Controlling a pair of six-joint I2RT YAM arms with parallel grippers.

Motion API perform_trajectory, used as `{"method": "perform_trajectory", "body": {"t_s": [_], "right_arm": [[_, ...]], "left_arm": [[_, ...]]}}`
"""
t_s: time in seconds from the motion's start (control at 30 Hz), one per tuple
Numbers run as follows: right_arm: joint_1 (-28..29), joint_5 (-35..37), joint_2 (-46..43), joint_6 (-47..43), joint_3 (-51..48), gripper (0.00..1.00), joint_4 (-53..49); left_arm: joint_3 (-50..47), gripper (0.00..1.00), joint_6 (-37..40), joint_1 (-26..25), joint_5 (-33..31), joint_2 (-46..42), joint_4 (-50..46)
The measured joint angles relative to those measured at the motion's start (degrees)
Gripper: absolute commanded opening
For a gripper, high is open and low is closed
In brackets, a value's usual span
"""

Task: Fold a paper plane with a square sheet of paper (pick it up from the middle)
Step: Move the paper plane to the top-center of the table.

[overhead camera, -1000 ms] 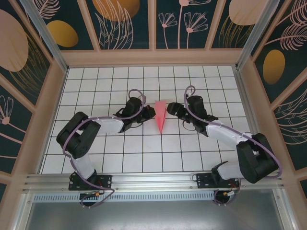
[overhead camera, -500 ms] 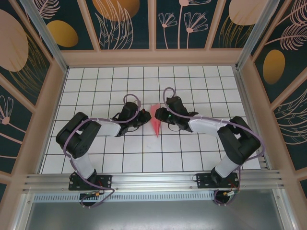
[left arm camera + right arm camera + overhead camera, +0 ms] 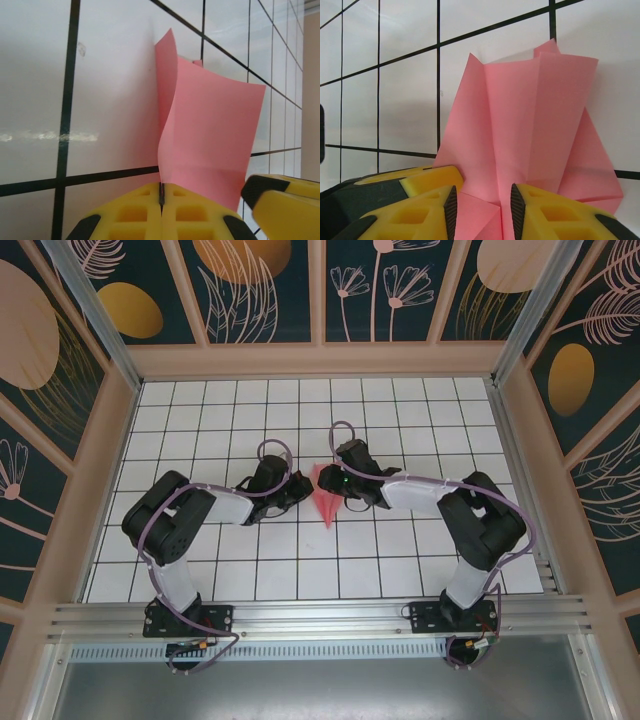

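At left, left gripper [image 3: 297, 490] pressed together, pinching one edge of the paper plane [image 3: 326, 502] (pink sheet curling up out of the seam between the yellow fingers [image 3: 135, 215]). In the middle, paper plane at the centre of the white gridded counter [image 3: 200, 420], between both grippers, narrow point toward the arm bases. At right, right gripper [image 3: 338, 483] slightly spread, folded pink layers sitting in the gap between its fingers; whether clamped or merely straddled, cannot tell.

left arm [image 3: 225, 506], right arm [image 3: 415, 494] flank paper plane [image 3: 325, 502], far tiles [image 3: 300, 410] open
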Motion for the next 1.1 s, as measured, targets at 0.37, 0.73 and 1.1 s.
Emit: {"method": "perform_trajectory", "body": {"t_s": [0.37,0.73,1.1], "right_arm": [[1.46,4.0,-4.9,0.39,-2.25,0.52,-0.61],[2.99,3.48,-5.11,-0.22,-3.1,0.42,0.24],[3.96,2.34,-0.68,-0.24,-1.73,0.43,-0.24]], "left_arm": [[-0.02,0.0,0.63,0.04,-1.18,0.31,-0.98],[-0.02,0.0,1.46,0.04,-1.2,0.31,-1.09],[-0.02,0.0,1.49,0.04,-1.18,0.35,-1.33]]}}
